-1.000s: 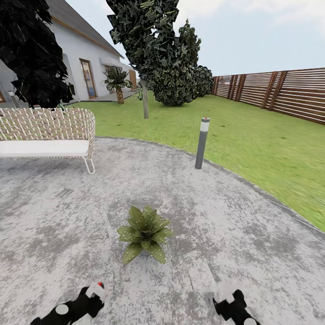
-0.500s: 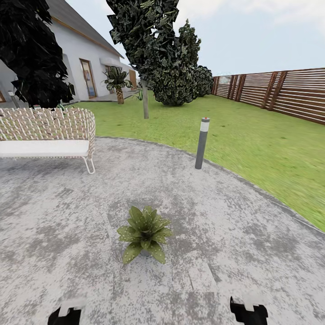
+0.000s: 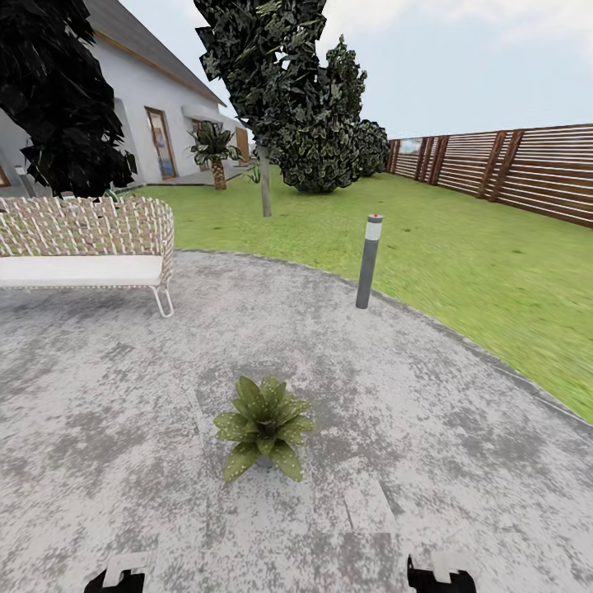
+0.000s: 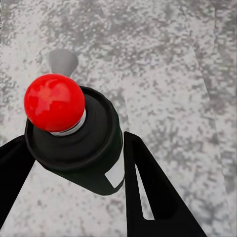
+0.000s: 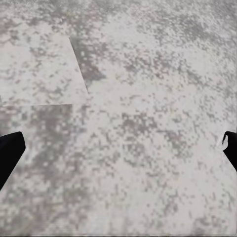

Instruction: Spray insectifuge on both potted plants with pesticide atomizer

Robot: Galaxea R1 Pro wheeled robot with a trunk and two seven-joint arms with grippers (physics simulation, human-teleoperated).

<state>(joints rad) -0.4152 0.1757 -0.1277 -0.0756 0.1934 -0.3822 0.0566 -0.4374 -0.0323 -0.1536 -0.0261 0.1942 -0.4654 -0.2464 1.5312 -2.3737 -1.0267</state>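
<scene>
While the head camera looked forward over the grey speckled patio [image 3: 461,428], one potted plant [image 3: 263,427] sat low on the stone near the middle of the view, its speckled pointed leaves spread in a rosette and the pot hardly visible. Beyond it, at the patio's edge beside the lawn [image 3: 461,247], stood a grey bollard lamp [image 3: 368,261] with a white band and red top. A woven bench [image 3: 86,247] with a white cushion stood at the left, a brown slat fence [image 3: 527,169] ran along the right, and dark bushes [image 3: 321,140], a small palm [image 3: 214,152] and a white house [image 3: 148,107] lay farther back. At the bottom edge only slivers of the left gripper [image 3: 123,575] and the right gripper [image 3: 441,575] showed, well apart from the plant. From the left wrist camera, the left gripper [image 4: 74,163] was clamped on the pesticide atomizer [image 4: 79,138], its dark body seen end-on with a red ball top [image 4: 54,102] and a strip of white label, the black fingers [image 4: 148,197] pressing both sides above the patio. From the right wrist camera, the right gripper [image 5: 118,153] was spread wide, its dark fingertips [image 5: 9,153] at opposite edges with nothing but speckled stone between them.
</scene>
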